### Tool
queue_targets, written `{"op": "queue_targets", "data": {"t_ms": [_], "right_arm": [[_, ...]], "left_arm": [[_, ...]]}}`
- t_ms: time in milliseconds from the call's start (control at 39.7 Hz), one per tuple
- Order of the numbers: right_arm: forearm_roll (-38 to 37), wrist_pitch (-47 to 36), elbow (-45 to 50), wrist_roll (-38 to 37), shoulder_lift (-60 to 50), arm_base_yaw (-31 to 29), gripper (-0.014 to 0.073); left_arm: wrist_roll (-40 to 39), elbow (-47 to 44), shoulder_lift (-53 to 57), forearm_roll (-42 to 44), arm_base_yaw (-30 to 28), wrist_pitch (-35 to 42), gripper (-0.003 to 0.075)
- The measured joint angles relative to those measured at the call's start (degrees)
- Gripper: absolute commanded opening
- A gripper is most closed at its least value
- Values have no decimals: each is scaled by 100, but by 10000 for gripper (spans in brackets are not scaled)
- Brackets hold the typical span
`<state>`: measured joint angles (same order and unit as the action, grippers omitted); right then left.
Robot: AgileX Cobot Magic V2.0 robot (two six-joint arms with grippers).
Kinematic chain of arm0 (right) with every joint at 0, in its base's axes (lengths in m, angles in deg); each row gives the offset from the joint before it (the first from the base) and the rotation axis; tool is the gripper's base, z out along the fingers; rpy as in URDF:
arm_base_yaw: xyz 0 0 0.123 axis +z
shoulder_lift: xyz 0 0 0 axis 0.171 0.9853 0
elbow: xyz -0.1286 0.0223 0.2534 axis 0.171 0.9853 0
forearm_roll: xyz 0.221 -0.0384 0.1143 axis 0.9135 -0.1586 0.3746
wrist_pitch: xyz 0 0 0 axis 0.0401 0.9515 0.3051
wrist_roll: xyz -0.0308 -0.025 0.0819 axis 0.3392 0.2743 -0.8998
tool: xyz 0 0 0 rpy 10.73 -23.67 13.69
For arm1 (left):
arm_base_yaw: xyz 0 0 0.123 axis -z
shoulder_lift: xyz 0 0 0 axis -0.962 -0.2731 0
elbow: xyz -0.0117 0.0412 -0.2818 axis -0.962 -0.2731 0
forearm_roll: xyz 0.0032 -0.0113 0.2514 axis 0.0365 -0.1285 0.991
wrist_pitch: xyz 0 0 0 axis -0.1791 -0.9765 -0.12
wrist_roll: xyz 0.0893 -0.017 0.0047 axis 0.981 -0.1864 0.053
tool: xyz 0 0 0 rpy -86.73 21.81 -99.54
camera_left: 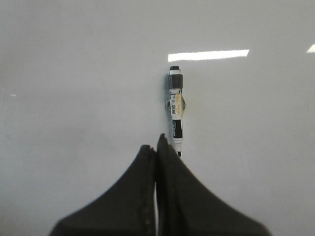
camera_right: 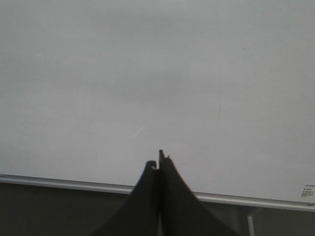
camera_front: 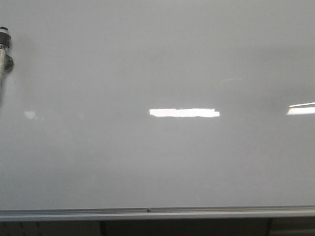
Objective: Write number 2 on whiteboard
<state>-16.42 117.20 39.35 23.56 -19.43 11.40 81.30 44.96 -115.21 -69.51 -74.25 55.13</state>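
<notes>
Far left edge of the whiteboard (camera_front: 157,162), front view: a marker (camera_front: 5,42) pokes in, dark cap up, white and grey bands below, most of it cut off by the frame. A dim shadow falls on the board just beside it.

Left wrist view: left end effector (camera_left: 156,147) clenched, the two dark fingers (camera_left: 133,196) pressed together with only a thin seam between. The marker (camera_left: 175,110) is just beyond the fingertips, lengthwise, its dark end near the tip of the fingers. Whether the fingers pinch that end or it merely lies close, cannot tell. Printed label on the marker barrel, text too small to read. A round fitting sits at mid-barrel.

Board surface: glossy grey-white, unmarked in all three views. The number 2 is not visible anywhere on it. Bright rectangular reflection (camera_front: 184,112) near the board's centre; a second reflection (camera_front: 301,108) at the right edge; a faint pale patch (camera_front: 30,114) toward the left.

Bottom edge: silver metal strip (camera_front: 157,213) runs the full width, dark space under it.

Right wrist view: right end effector (camera_right: 158,164) clenched on nothing, fingers closed flat together, hanging over the board's lower edge strip (camera_right: 74,183). A small sticker (camera_right: 308,191) sits at the board's lower corner. Nothing stands between this end effector and the board.
</notes>
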Motion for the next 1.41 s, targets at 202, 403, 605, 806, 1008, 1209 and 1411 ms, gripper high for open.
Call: {"op": "queue_targets", "data": {"t_ms": [202, 403, 605, 806, 1008, 1209, 1411], "right_arm": [[0, 0, 0, 0, 200, 0, 199], [-100, -10, 0, 0, 214, 0, 589], [-98, -10, 0, 0, 214, 0, 601], [-102, -54, 0, 0, 214, 0, 601], [-102, -66, 0, 0, 214, 0, 601], [-102, -127, 0, 0, 214, 0, 601], [-102, -214, 0, 0, 214, 0, 601]], "left_arm": [[0, 0, -348, 0, 0, -227, 108], [0, -11, -638, 0, 0, -352, 449], [0, -11, -991, -23, 0, -352, 483], [0, 252, -1698, -179, 0, -364, 483], [0, 648, -2581, -235, 0, -364, 483], [9, 1109, -3443, -357, 0, -244, 483], [9, 1434, -4198, -561, 26, -8, 482]]}}
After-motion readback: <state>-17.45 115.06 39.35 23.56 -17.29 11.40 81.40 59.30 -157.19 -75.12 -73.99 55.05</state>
